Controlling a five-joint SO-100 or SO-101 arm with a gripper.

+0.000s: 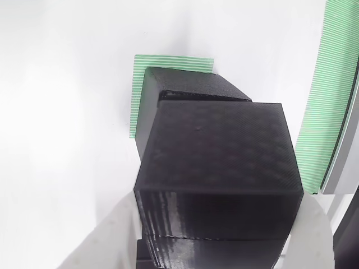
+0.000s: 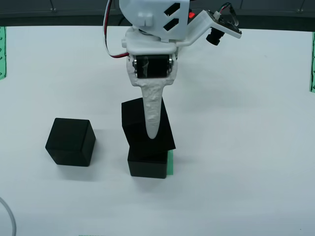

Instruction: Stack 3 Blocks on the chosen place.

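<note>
In the view from the side, my white gripper (image 2: pixel 152 133) is shut on a black block (image 2: pixel 147 129), which hangs tilted. Its lower edge sits right at the top of a second block (image 2: pixel 146 164). That lower block stands on the chosen place (image 2: pixel 171 162), a green striped patch that peeks out on its right. A third block (image 2: pixel 71 141) rests alone on the table to the left. In the view that rides on the gripper, the held block (image 1: pixel 216 148) sits between my white fingers (image 1: pixel 104 244), with the lower block (image 1: pixel 190 84) and the green patch (image 1: pixel 168 60) behind it.
A long green striped strip (image 1: pixel 331 84) runs along the right of the gripper view, beside a grey panel edge (image 1: pixel 343 162). In the side view, green strips (image 2: pixel 2 51) mark the table's left and right edges, and a white cable (image 2: pixel 7 216) curls at the bottom left.
</note>
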